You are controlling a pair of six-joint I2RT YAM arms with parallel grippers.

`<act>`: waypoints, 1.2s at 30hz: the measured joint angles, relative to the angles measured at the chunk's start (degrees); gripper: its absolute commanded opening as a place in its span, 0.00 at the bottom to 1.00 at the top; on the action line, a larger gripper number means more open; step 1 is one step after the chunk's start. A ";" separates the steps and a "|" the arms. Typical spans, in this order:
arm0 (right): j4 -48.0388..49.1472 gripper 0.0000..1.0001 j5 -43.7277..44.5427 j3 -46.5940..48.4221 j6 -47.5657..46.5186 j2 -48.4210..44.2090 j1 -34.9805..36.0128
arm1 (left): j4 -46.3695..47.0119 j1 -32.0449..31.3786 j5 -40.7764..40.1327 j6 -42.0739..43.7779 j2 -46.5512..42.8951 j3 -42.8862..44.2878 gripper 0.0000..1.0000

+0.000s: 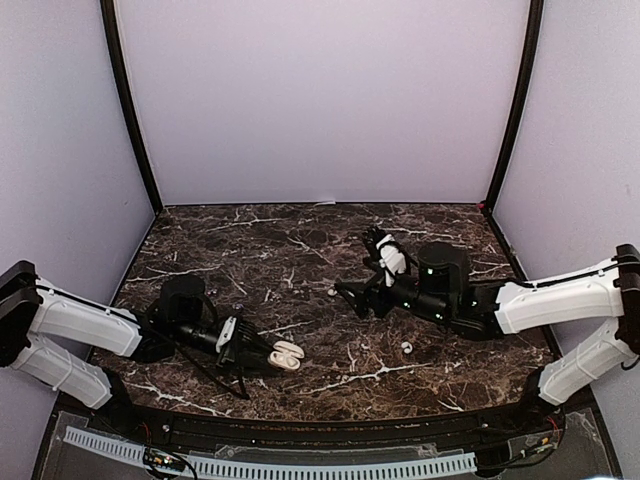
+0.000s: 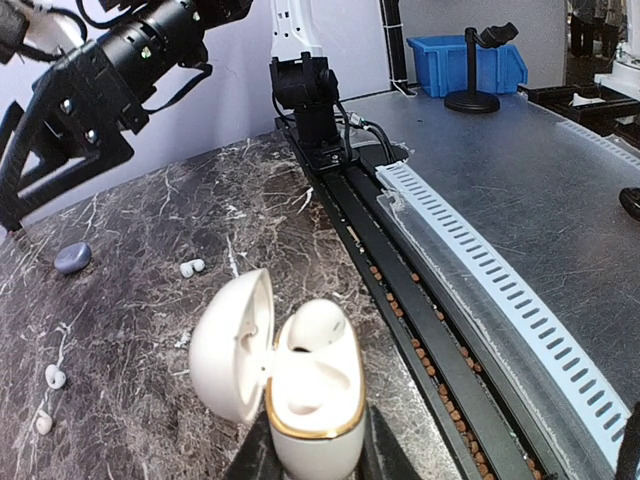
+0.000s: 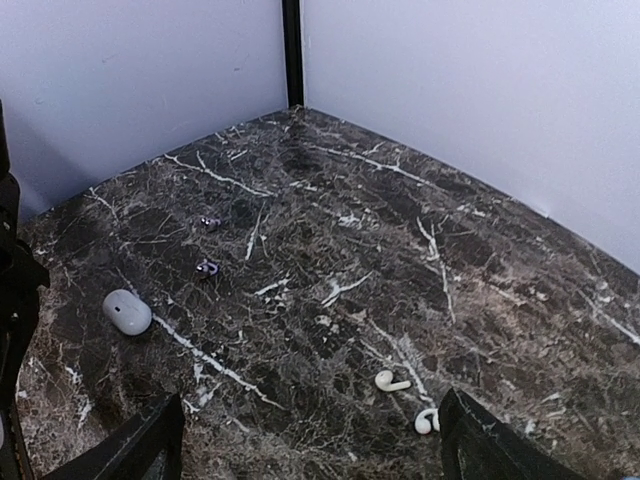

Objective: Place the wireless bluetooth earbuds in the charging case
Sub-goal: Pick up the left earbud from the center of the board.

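Earbuds (image 3: 392, 381) loose on the table (image 3: 400, 230); case (image 2: 315, 405) clamped in the left jaws.
Left jaws grip the open white case by its base, upright, lid (image 2: 230, 345) swung to its left; a white rounded shape sits in one well, and whether it is a bud I cannot tell. Right jaws stand wide apart, empty, over the table. Two white buds lie just ahead of them, the nearer bud (image 3: 428, 421) close to one finger (image 3: 490, 445). In the left wrist view a bud (image 2: 190, 267) lies beyond the case, two more buds (image 2: 55, 377) off to its left. Farther out rest a pale closed case (image 3: 127, 311) and two small purple buds (image 3: 207, 267).
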 measured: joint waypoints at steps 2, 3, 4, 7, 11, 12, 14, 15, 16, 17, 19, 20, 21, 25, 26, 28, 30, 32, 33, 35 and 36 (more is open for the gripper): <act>-0.83 0.84 -0.85 0.57 0.90 1.86 -0.02 | 0.87 0.00 -0.31 0.13 -0.42 -0.50 0.14; -1.07 0.83 -1.16 0.72 1.14 2.47 -0.04 | 1.36 0.00 -0.50 0.13 -0.68 -0.87 0.14; -1.20 0.83 -1.49 0.87 1.51 3.10 -0.04 | 1.84 0.00 -0.70 0.13 -0.90 -1.31 0.14; -1.64 0.81 -2.32 1.42 2.03 4.68 -0.07 | 2.78 0.00 -1.09 -0.22 -1.33 -2.14 0.14; -1.62 0.81 -3.04 1.64 2.95 5.75 -0.07 | 4.48 0.00 -2.03 -1.40 -1.70 -2.64 0.14; -1.60 0.80 -3.08 1.64 3.21 5.88 -0.07 | 4.96 0.00 -2.32 -1.86 -1.73 -2.82 0.13; -1.57 0.79 -3.21 1.64 3.96 6.10 -0.07 | 5.90 0.00 -3.23 -2.71 -1.73 -3.15 0.13; -1.53 0.79 -3.19 1.64 4.33 6.23 -0.07 | 6.16 0.00 -3.65 -3.06 -1.73 -3.23 0.13; -1.49 0.78 -3.21 1.64 4.79 6.47 -0.07 | 6.29 0.00 -3.96 -3.37 -1.73 -3.28 0.13; -1.44 0.77 -3.19 1.64 5.09 6.71 -0.07 | 6.73 0.00 -4.33 -3.69 -1.73 -3.39 0.13; -1.29 0.75 -3.17 1.64 5.95 7.56 -0.07 | 7.74 0.02 -5.03 -4.48 -1.73 -3.72 0.13; -1.18 0.74 -3.17 1.64 6.38 8.09 -0.07 | 8.00 0.07 -5.18 -4.96 -1.73 -3.82 0.13; -1.11 0.73 -3.17 1.64 6.84 8.68 -0.07 | 8.37 0.28 -5.25 -5.53 -1.73 -3.91 0.13; -0.44 0.71 -3.17 1.33 8.17 10.71 -0.07 | 11.06 2.10 -4.57 -8.94 -1.55 -3.91 0.13; 0.17 0.71 -3.08 0.96 8.41 11.17 0.00 | 12.20 2.95 -4.11 -9.94 -1.36 -4.00 0.13; 1.75 0.71 -2.56 -0.26 8.50 12.02 0.42 | 14.75 4.57 -3.39 -12.04 -0.81 -4.55 0.13; 4.20 0.70 -1.46 -2.14 8.24 12.81 1.05 | 16.28 5.64 -3.10 -13.44 -0.39 -5.09 0.12; 6.56 0.69 -0.17 -3.69 7.58 14.36 2.03 | 17.11 6.03 -2.86 -14.34 -0.20 -5.40 0.12; 7.39 0.68 0.44 -4.31 7.23 15.28 2.60 | 17.51 6.08 -2.71 -14.64 -0.17 -5.55 0.12; 8.83 0.66 1.16 -4.90 6.58 16.81 3.26 | 18.10 6.12 -2.49 -14.95 -0.17 -5.79 0.12; 9.68 0.65 1.57 -5.03 6.32 17.75 3.48 | 18.18 6.14 -2.49 -15.10 -0.20 -5.88 0.12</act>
